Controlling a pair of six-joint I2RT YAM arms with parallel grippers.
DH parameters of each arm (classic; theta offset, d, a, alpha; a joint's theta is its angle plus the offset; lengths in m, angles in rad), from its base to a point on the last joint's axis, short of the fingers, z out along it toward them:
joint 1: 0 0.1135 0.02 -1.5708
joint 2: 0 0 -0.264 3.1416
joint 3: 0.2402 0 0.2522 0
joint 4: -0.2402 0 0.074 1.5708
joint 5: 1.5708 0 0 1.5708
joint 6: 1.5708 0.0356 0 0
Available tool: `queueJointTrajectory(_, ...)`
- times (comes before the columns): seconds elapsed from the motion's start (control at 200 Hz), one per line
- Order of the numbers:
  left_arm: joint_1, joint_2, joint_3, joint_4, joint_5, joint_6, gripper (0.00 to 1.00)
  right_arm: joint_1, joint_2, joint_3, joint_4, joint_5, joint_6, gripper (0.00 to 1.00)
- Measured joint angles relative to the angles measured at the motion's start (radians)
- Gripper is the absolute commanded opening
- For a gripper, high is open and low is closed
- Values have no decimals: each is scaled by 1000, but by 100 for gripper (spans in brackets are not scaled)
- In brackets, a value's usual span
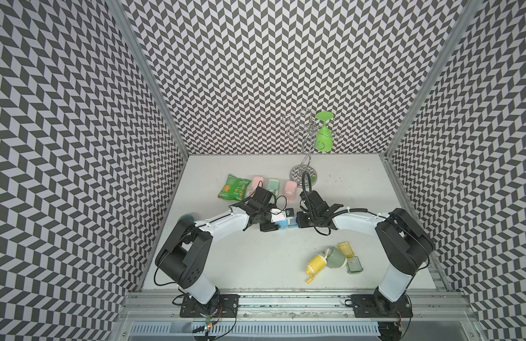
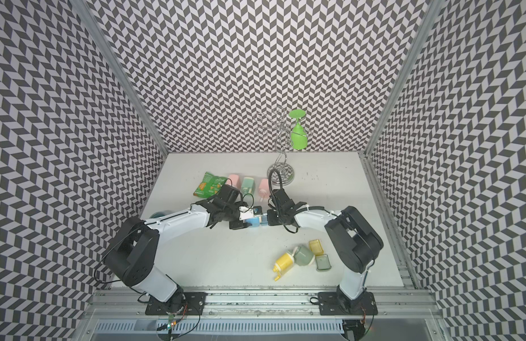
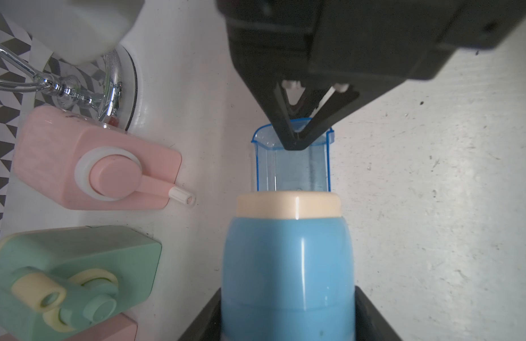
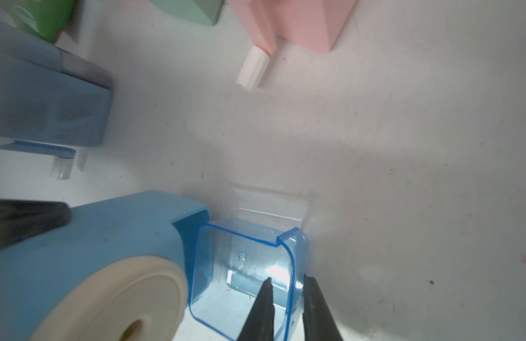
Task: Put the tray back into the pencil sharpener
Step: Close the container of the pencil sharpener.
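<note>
Nearest my base, on the tabletop [image 1: 241, 265], a yellow sharpener [image 1: 315, 263] and a grey-green one [image 1: 336, 259] are lying beside two loose trays [image 1: 346, 249]. At mid-tabletop my left claw [image 3: 288, 298] is clamping the blue pencil sharpener [image 3: 288, 259], its cream face turned toward my right claw [image 4: 287, 280], which is pinching one wall of the clear blue tray [image 4: 244, 265]. That tray, see-through with rounded corners and a darker blue rim, is meeting the sharpener's slot, most of it showing outside. Farther back, pastel sharpeners [image 1: 290, 189] are lying.

Chevron-patterned walls [image 1: 256, 73], white tabletop [image 1: 244, 259]
</note>
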Motion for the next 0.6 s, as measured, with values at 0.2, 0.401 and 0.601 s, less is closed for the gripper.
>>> queueJointTrajectory(0.2,4,-2,-3,2,2,0,57,8,6,2,20,-23,18,20)
queueJointTrajectory(0.401,9,-3,-5,2,2,-1,56,4,6,1,36,-44,34,20)
queueJointTrajectory(0.601,13,-4,-6,4,1,0,54,4,6,-14,68,-45,37,20)
